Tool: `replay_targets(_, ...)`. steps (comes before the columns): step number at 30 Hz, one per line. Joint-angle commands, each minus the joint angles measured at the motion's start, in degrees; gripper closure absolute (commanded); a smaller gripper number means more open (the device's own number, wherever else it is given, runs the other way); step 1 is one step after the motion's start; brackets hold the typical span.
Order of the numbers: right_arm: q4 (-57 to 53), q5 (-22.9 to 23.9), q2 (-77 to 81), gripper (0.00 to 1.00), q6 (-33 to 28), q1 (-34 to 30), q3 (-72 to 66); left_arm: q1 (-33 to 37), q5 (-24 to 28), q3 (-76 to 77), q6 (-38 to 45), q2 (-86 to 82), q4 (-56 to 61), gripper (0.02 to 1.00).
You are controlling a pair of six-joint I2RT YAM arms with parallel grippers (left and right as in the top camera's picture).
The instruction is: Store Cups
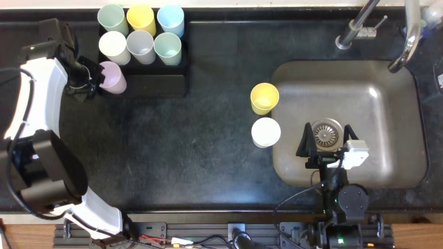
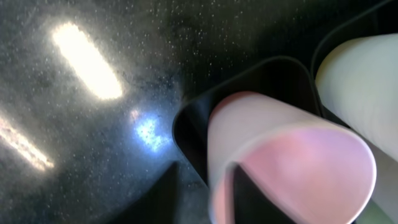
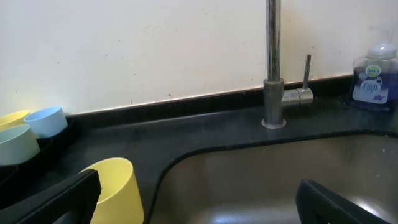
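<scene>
showing the left gripper (image 1: 88, 75) letting go of the rim of a pink cup (image 1: 113, 77), tilted in the front-left slot of the black rack (image 1: 163, 84). right gripper (image 1: 327, 133) spread wide, holding nothing, above the sink (image 1: 387, 104). yellow cup (image 1: 264, 97) and white cup (image 1: 266, 132) stand on the counter (image 1: 208, 138) just beside the sink.

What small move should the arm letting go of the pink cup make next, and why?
Probably finish letting go of the pink plastic cup in the corner slot of the black tray and move clear: the cup already sits tilted in that slot, beside the white plastic cup.
</scene>
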Motion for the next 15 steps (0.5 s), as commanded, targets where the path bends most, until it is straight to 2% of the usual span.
replay_targets(1,0.3,-0.2,-0.5,0.003,0.3,-0.2,-0.8,0.1,-0.4,1.5,-0.3,0.3,-0.2,0.088)
replay_targets(2,0.3,-0.2,-0.5,0.007,0.3,-0.2,-0.8,0.1,-0.3,1.5,-0.3,0.3,-0.4,0.02)
replay_targets(9,0.3,-0.2,-0.5,0.005,0.3,-0.2,-0.8,-2.1,1.2,1.5,0.0,-4.8,-2.6,0.02)
replay_targets(11,0.3,-0.2,-0.5,0.003,0.3,-0.2,-0.8,-5.2,1.6,1.5,2.5,-8.2,-2.3,0.02)
replay_targets(13,0.3,-0.2,-0.5,0.003,0.3,-0.2,-0.8,-11.1,1.2,1.9,7.3,-11.5,0.0,0.018)
replay_targets(15,0.3,-0.2,-0.5,0.003,0.3,-0.2,-0.8,-18.5,-1.9,3.4,9.0,-12.7,1.5,0.02)
